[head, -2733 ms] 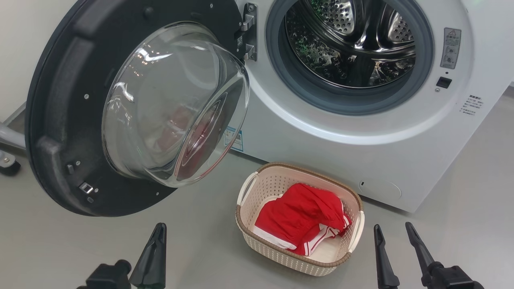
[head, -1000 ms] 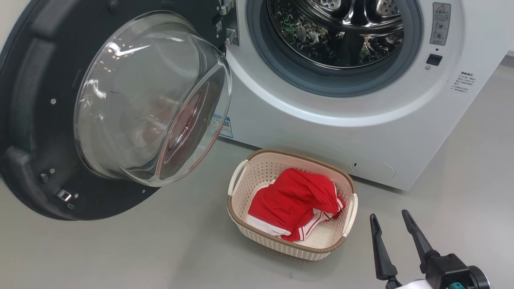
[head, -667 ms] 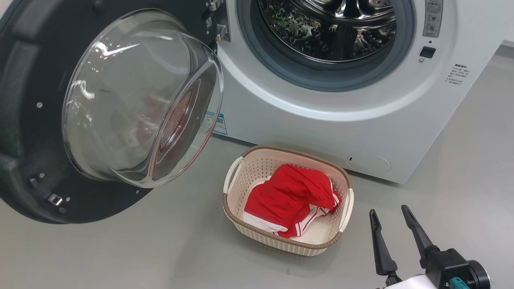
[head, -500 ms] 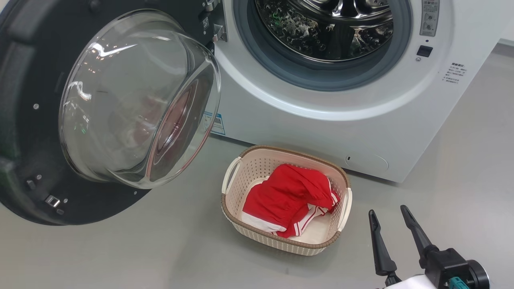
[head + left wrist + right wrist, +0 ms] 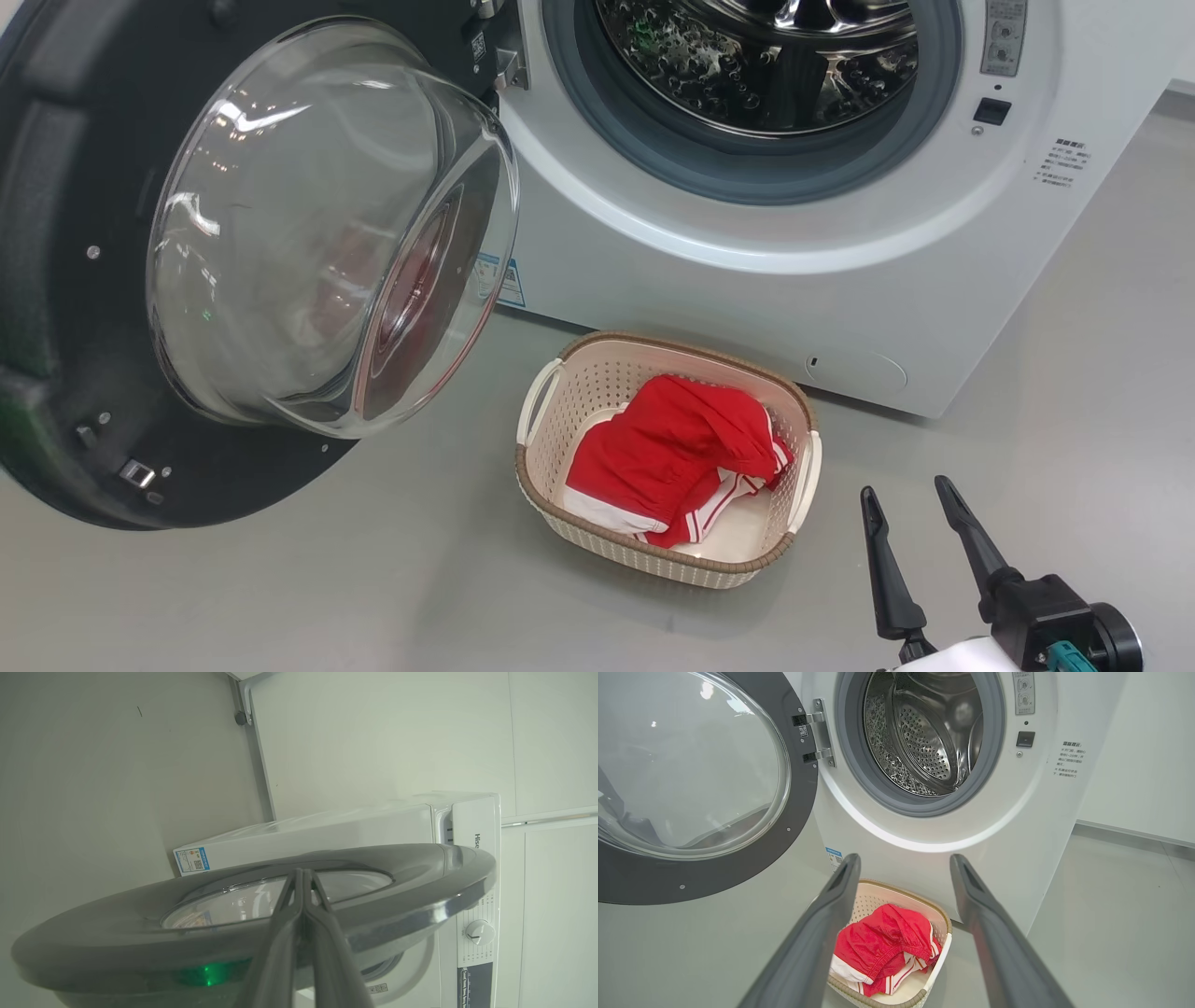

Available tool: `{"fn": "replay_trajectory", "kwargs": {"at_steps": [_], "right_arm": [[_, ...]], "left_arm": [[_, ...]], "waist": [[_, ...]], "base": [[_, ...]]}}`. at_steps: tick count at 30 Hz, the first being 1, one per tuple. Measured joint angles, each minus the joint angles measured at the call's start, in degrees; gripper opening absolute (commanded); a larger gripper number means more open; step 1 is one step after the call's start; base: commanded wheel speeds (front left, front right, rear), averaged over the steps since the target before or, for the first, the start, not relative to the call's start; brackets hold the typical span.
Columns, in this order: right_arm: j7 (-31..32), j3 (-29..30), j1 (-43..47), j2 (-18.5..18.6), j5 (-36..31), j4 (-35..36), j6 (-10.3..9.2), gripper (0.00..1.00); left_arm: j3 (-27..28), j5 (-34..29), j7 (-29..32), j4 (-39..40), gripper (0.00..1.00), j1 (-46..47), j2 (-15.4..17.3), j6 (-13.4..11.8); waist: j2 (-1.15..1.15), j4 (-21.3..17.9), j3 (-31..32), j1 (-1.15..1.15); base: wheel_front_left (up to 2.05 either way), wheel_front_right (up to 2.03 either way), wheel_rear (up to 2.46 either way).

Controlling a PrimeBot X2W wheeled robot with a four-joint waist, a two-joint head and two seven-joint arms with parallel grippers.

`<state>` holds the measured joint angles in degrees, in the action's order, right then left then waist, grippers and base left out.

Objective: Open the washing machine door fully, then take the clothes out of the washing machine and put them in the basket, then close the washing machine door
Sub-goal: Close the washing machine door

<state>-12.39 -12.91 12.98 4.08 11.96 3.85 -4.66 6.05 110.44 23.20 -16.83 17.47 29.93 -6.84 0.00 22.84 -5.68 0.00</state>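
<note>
Left fingers, together, have moved behind the cropped washing machine door; right fingers apart.

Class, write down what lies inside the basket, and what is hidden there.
The clothes, red with white stripes, lie crumpled inside the basket. A bare patch of its cream bottom shows beside them; anything under the fabric is covered.
</note>
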Motion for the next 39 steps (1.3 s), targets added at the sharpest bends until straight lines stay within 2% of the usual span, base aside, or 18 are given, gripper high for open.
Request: {"fn": "replay_trajectory", "kwargs": {"at_steps": [4,12,19,27,39], "right_arm": [[0.0,0.1,0.0,0.0,0.0,0.4,-0.04,1.00],[0.1,0.3,-0.2,0.0,0.0,0.5,-0.08,1.00],[0.1,0.2,-0.9,0.0,0.0,1.0,-0.08,1.00],[0.1,0.2,-1.3,0.0,0.0,1.0,-0.08,1.00],[0.0,-0.7,-2.6,-0.4,0.1,1.0,-0.03,1.00]], "left_arm": [[0.1,3.6,3.1,0.5,0.00,0.0,-0.6,0.0],[-2.3,5.6,9.8,3.2,0.00,-0.5,-1.2,0.2],[-4.5,6.2,15.3,7.2,0.00,-2.2,-1.3,2.9],[-7.4,7.1,19.4,11.1,0.00,-3.5,-3.3,5.2],[-10.9,8.6,22.9,17.7,0.00,-5.9,-5.6,6.7]], "waist": [[0.00,0.1,-0.3,0.00],[0.00,0.1,-0.9,0.00],[0.00,-0.5,-1.6,0.00],[0.00,-2.0,-2.4,0.00],[0.00,-6.3,-3.1,0.00]], "base": [[0.00,0.00,0.00],[0.00,0.00,0.00],[0.00,0.00,0.00],[0.00,0.00,0.00],[0.00,0.00,0.00]]}}
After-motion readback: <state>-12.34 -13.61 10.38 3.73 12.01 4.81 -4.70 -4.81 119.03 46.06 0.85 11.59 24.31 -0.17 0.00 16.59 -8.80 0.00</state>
